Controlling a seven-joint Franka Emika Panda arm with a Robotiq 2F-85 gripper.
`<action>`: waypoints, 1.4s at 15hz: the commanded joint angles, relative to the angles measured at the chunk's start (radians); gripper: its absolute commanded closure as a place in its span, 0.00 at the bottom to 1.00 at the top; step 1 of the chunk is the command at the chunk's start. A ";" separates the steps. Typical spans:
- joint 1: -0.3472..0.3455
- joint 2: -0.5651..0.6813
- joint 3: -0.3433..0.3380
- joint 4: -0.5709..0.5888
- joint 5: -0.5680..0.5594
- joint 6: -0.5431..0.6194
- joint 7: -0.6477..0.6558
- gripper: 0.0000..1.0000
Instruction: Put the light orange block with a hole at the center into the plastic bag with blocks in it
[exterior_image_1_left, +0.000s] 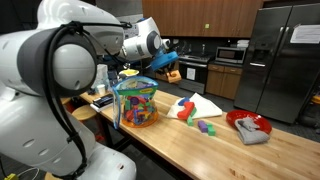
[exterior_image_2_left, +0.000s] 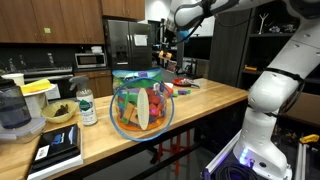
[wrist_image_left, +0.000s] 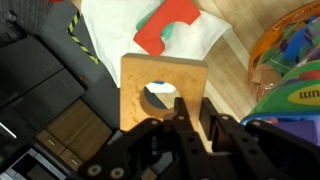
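My gripper (wrist_image_left: 188, 118) is shut on the edge of the light orange block (wrist_image_left: 160, 78), a flat square with a round hole through its middle. In both exterior views the gripper holds the block (exterior_image_1_left: 173, 74) in the air, above the wooden table and beside the plastic bag (exterior_image_1_left: 136, 102). The bag is clear with a bluish rim and holds many coloured blocks; it stands upright near the table's edge (exterior_image_2_left: 140, 105). In the wrist view part of the bag (wrist_image_left: 290, 60) shows at the right.
A white cloth (exterior_image_1_left: 200, 105) with a red block (exterior_image_1_left: 186, 107) lies on the table, with green and purple blocks (exterior_image_1_left: 205, 127) beside it. A red bowl with grey cloth (exterior_image_1_left: 249, 125) stands further along. A blender (exterior_image_2_left: 14, 105), bottle (exterior_image_2_left: 87, 106) and bowls stand beside the bag.
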 joint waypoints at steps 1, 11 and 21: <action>0.032 -0.051 0.014 -0.046 -0.006 0.023 -0.020 0.95; 0.123 -0.087 0.048 -0.099 0.007 0.091 -0.059 0.95; 0.228 -0.094 0.071 -0.146 0.028 0.160 -0.125 0.95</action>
